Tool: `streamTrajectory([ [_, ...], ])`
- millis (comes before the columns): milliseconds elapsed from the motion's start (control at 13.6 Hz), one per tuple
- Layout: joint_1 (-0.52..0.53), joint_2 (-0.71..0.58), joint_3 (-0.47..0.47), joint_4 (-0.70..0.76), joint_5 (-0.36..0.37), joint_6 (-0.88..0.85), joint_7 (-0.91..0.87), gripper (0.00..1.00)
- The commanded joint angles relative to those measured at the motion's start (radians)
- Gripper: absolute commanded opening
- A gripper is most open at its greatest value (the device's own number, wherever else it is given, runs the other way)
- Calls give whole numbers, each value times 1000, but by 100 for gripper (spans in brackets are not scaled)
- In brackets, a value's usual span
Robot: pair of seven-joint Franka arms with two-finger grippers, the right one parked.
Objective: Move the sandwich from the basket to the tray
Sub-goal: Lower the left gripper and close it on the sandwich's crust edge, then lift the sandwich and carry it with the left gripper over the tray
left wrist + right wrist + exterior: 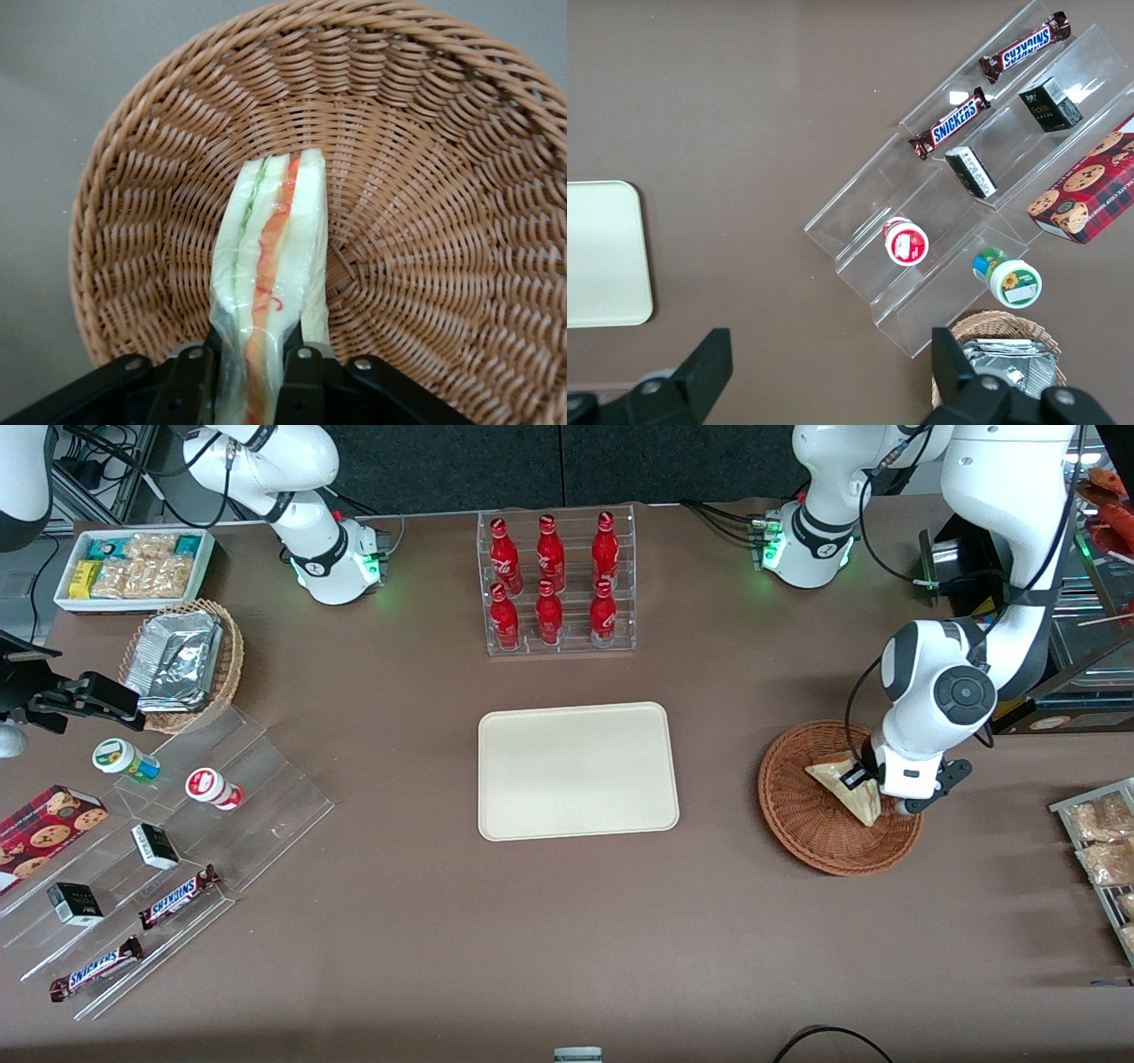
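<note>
Tool (257, 376) clamps sandwich (270, 266) across its bread faces over basket (802, 828), right of frame; wrapped, soft, light, likely crushable; tray (578, 771) centre

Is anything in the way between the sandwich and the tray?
No. The claw grips the sandwich in the basket, and only bare table lies between it and the tray.

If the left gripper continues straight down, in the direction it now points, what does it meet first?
Most likely the woven floor of the basket. The gripper points down into it, jaws shut on the sandwich, so the sandwich's lower edge would press into the wicker first. The remaining gap is unclear.
</note>
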Motion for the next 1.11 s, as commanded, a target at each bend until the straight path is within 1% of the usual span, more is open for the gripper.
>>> streamTrajectory([
  [0,-20,-28,-13,112,17,-190,65,0],
  [148,-36,-30,-47,210,9,-339,154,0],
  [295,-34,-31,-99,270,0,-428,223,0],
  [443,-34,-30,-186,282,-6,-438,228,0],
  [738,-45,4,-352,336,-6,-430,165,0],
  [811,-68,25,-363,360,-8,-430,156,0],
  [1033,-170,122,-364,459,-8,-414,46,0],
])
